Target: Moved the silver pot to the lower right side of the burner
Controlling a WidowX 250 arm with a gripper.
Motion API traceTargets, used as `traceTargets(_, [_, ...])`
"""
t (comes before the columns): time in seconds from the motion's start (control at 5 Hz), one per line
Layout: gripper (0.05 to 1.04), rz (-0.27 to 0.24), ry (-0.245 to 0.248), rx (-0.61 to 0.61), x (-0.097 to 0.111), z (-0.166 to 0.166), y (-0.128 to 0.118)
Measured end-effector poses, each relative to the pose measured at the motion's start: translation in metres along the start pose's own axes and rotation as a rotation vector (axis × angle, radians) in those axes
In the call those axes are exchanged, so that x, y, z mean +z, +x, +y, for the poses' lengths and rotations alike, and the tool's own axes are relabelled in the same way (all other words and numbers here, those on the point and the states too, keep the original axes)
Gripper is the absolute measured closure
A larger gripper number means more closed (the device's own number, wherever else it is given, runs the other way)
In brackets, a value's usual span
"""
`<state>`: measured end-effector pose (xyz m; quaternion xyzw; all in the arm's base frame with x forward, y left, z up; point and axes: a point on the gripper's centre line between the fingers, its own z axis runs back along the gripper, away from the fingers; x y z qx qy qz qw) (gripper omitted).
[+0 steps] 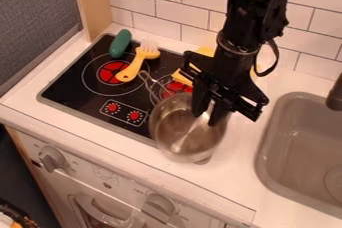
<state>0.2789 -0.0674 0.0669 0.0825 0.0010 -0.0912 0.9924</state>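
1. Pincer (207, 120) hangs over the right front edge of the black hob (70, 87), at the far right part of the pot's rim. I cannot tell whether it is spread, pressed together or pinching the pot's wall.

2. Green piece (120, 43): on the hob's back left corner.

3. Yellow-handled utensil (133, 67): across the hob's left burner (107, 73), pale head towards the back.

4. Wire handle of the pot: over the hob, between the two burners, reaching back-left from the pot's rim.

5. Right burner (175, 86): on the hob's right half, partly covered, with a yellow piece (205, 51) behind it at the hob's back right.

6. Silver pot (177, 132): over the hob's front right corner, overlapping the counter. Its bowl lies mostly front-left of the pincer; being round, it offers no clear long axis. The one arm is right at it. Lowering or settling it there looks like the step in hand, and a one-sided hold could tip it.

7. Sink (266, 162): right of the hob, apart from it.
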Motion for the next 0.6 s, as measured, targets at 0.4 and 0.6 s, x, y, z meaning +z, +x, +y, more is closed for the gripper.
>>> traceTargets(0.4, [0.078, -0.059, -0.077, 0.066, 0.027, 0.015, 0.005])
traceTargets(0.6, [0.078, -0.061, -0.089, 0.055, 0.026, 0.020, 0.005])
